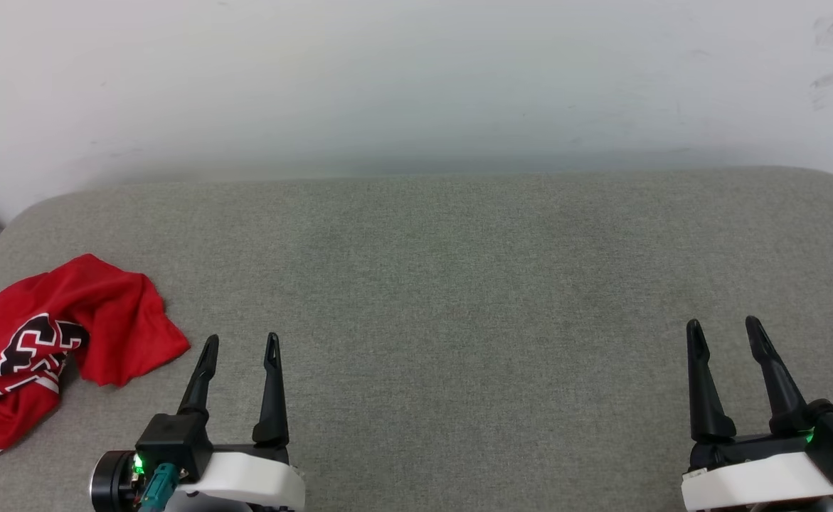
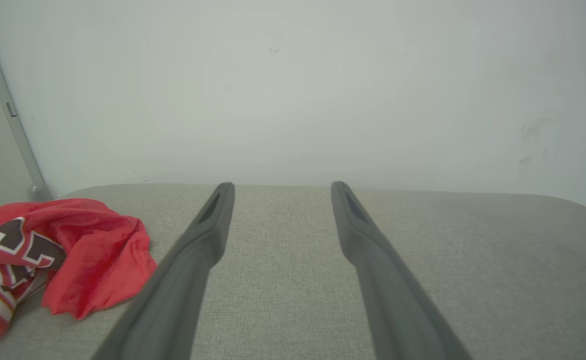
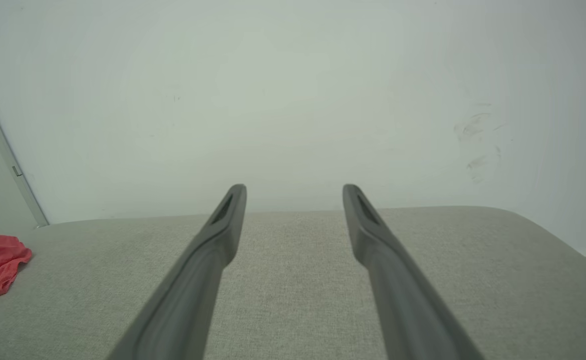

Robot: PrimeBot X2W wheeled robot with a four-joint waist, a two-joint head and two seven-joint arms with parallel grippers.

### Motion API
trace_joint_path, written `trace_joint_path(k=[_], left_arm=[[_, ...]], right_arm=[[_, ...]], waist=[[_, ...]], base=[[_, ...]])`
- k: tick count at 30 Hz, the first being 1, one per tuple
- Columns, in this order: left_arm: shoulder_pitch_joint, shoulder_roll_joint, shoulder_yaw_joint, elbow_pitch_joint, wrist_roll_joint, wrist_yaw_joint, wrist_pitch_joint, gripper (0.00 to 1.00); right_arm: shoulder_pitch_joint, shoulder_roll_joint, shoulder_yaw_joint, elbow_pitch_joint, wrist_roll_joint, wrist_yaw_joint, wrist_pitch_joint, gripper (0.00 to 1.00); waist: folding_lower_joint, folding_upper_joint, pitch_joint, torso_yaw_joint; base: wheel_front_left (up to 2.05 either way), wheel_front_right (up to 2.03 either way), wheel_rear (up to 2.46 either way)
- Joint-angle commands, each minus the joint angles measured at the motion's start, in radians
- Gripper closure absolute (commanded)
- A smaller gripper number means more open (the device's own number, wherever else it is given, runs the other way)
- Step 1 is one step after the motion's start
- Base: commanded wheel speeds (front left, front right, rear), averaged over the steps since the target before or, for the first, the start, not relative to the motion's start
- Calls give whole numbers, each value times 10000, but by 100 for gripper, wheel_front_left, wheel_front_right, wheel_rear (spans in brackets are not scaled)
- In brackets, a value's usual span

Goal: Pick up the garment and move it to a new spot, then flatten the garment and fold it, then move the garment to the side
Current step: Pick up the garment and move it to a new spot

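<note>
Spread and empty at left tool (image 1: 241,340) and right tool (image 1: 723,324) alike. Risk of pinching one thin layer of crumpled shirt (image 1: 67,341), dragging it off the surface (image 1: 459,284) edge.

I had my left hand (image 1: 242,338) at the lower left of the head view, its two dark fingers (image 1: 271,384) spread apart and pointing forward, narrowing slightly toward the tips. My right hand (image 1: 723,323) sat at the lower right, fingers likewise parted, both leaning a little to the left. Each white wrist (image 1: 245,478) lay low at the frame's bottom edge, with a green light (image 1: 137,465) glowing beside it. In both wrist views the fingers stood well apart, gripping nothing.
</note>
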Motion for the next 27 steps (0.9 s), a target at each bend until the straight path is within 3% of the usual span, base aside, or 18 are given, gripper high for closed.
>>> trace_joint_path(k=[1,13,27], left_arm=[[88,-11,32,18,-26,30,-56,0],[12,-10,103,7,-177,28,-54,0],[44,-9,357,-38,-271,102,-44,0]], right_arm=[[99,31,-17,29,70,-1,-25,0],[147,32,19,80,192,-1,-25,0],[304,32,163,0,68,-1,-23,0]], waist=[[0,0,-3,3],[0,0,17,240],[0,0,83,1678]], base=[[0,0,0],[0,0,0],[0,0,0]])
